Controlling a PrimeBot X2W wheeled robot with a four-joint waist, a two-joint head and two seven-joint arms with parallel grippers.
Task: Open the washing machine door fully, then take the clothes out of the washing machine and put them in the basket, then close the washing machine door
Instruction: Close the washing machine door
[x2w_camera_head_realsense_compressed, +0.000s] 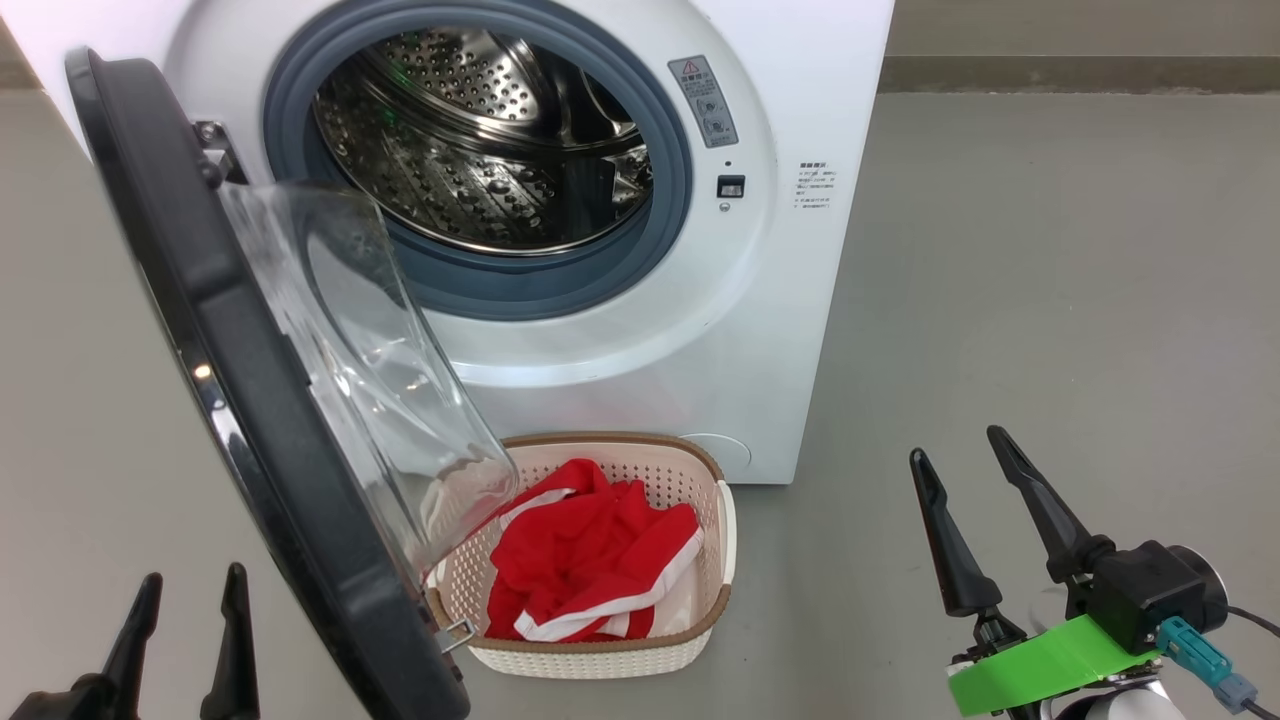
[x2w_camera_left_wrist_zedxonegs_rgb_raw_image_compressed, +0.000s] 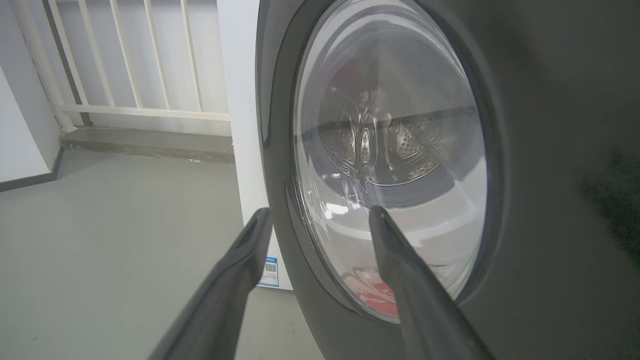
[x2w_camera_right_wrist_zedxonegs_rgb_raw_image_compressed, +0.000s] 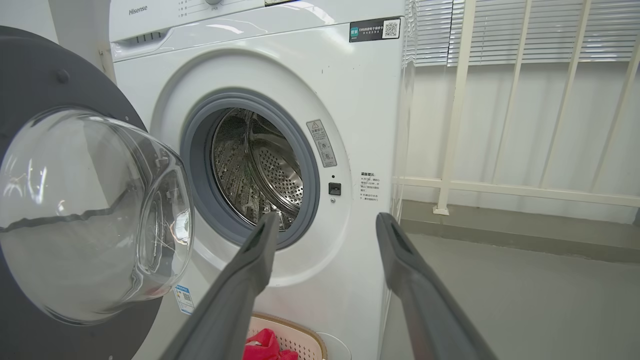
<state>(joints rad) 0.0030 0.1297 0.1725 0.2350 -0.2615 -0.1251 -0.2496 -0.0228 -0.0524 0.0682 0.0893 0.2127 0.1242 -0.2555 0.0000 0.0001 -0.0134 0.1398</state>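
Left of the washing machine (x2w_camera_head_realsense_compressed: 640, 340), bare grey floor (x2w_camera_head_realsense_compressed: 70, 400) runs out to the frame edge. The left gripper (x2w_camera_head_realsense_compressed: 194, 577) sits low on that side, its jaws parted and holding nothing. In the left wrist view one of its fingers (x2w_camera_left_wrist_zedxonegs_rgb_raw_image_compressed: 400, 280) lies across the door's window and the other lies past the rim's outer edge, over the floor. Whether either one touches the door cannot be told.

Next comes the washing machine door (x2w_camera_head_realsense_compressed: 250, 400), hinged at the left of the opening and swung well out from the front panel. Its black rim stands edge-on in the head view, and its glass bowl (x2w_camera_head_realsense_compressed: 370, 370) bulges toward the machine. The bowl's lower edge overlaps the far left corner of the basket (x2w_camera_head_realsense_compressed: 722, 520).

Behind the door, the grey rubber ring (x2w_camera_head_realsense_compressed: 560, 290) frames the steel drum (x2w_camera_head_realsense_compressed: 480, 140).

At the foot of the washing machine, just in front of its lower panel, the basket stands on the floor with the clothes (x2w_camera_head_realsense_compressed: 590, 560) heaped inside, red with white trim, below the brown rim.

Right of the washing machine, the right gripper (x2w_camera_head_realsense_compressed: 958, 447) hangs over open floor, well apart from the basket, with its jaws spread wide and empty. Grey floor stretches beyond it to a wall base at the back.
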